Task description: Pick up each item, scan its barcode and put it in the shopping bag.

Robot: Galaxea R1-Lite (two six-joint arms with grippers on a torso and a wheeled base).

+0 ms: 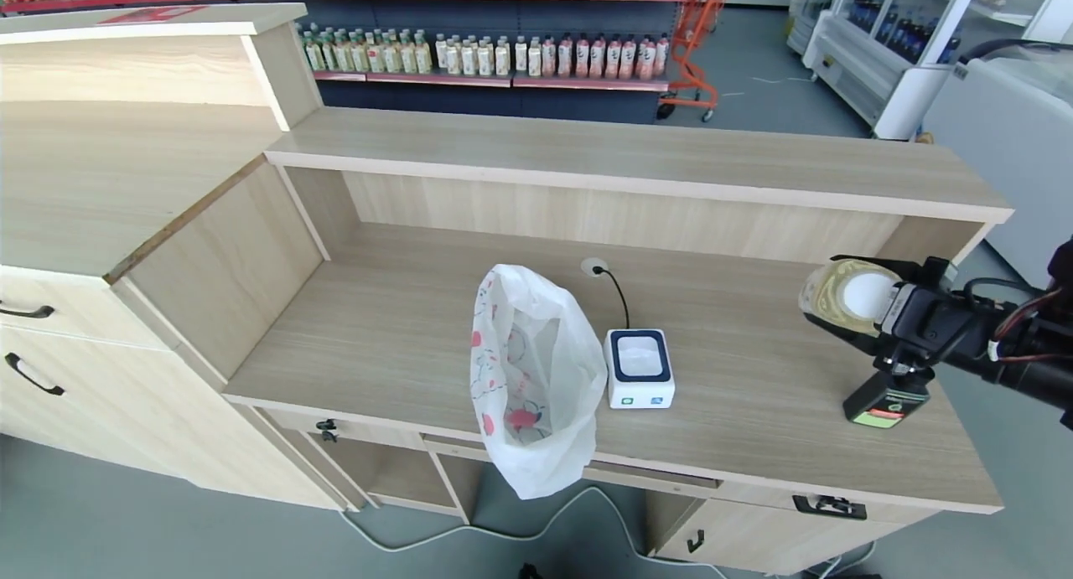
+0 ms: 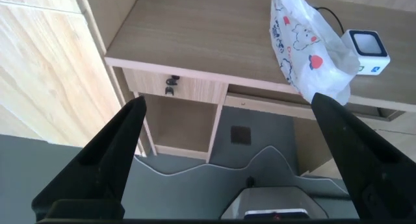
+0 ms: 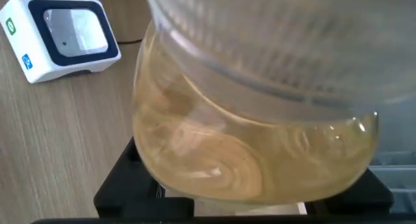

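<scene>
The left gripper [image 2: 227, 100] hangs wide open, off the worktop's [image 1: 754, 411] front edge. The shopping bag [image 1: 528, 369] slumps over that edge, mouth open, with the scanner [image 1: 640, 366] just beside it. Over the worktop's right end, the right gripper [image 1: 838, 298] clamps a bottle [image 3: 247, 146] of yellowish liquid, roughly upright. The likely step is scanning: turn the bottle until its barcode faces the scanner window, then hold level. The right wrist view shows bare plastic with no barcode visible; it and the head view both show the white cap.
</scene>
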